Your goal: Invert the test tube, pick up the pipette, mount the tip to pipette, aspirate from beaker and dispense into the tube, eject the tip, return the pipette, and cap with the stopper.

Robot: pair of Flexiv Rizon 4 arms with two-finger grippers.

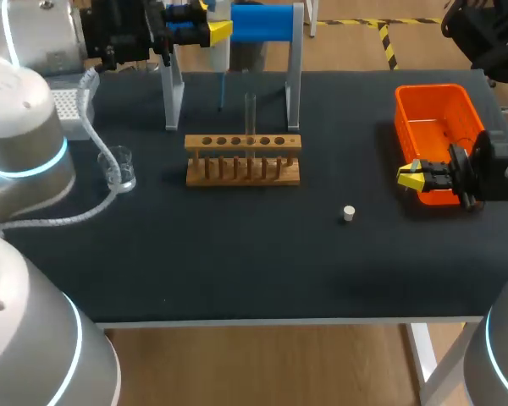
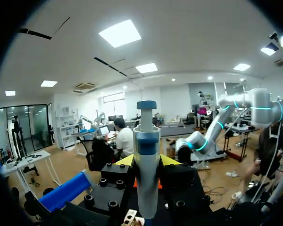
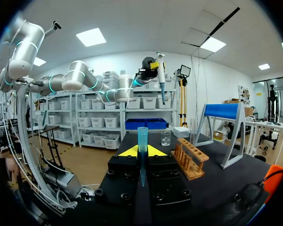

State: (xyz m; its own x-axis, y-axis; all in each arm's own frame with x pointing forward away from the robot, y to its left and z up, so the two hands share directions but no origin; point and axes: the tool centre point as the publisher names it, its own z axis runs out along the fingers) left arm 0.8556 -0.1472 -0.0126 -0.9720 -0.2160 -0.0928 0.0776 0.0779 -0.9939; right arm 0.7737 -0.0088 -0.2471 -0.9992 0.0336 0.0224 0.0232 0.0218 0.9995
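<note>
Orange plastic marks the bin (image 1: 406, 106) at the right of the frame in the head view. The right gripper (image 1: 411, 176) hangs at the bin's lower left corner. Its arm comes in level from the right edge and its fingers point toward frame left. I cannot tell whether its load is over the bin's inside or just outside the rim. At upper left, the left gripper (image 1: 216, 31) holds the pipette (image 1: 223, 85) vertical beside the blue stand (image 1: 262, 24). The two grippers are well apart across the desk (image 1: 237, 262).

In the left wrist view, the fingers are clamped on the pipette's barrel from both sides, plunger end up.

In the right wrist view, the fingers are clamped on the tip (image 3: 142, 141). Its long axis is vertical, wide mouth up, crossing the level fingers. The pipette shows far ahead and higher.

With the tip apart from the pipette and at the bin, dropping it looks like the step in hand. That depends on the pipette coming to the tip, so holding the tip still, mouth up, seems wise.
</note>
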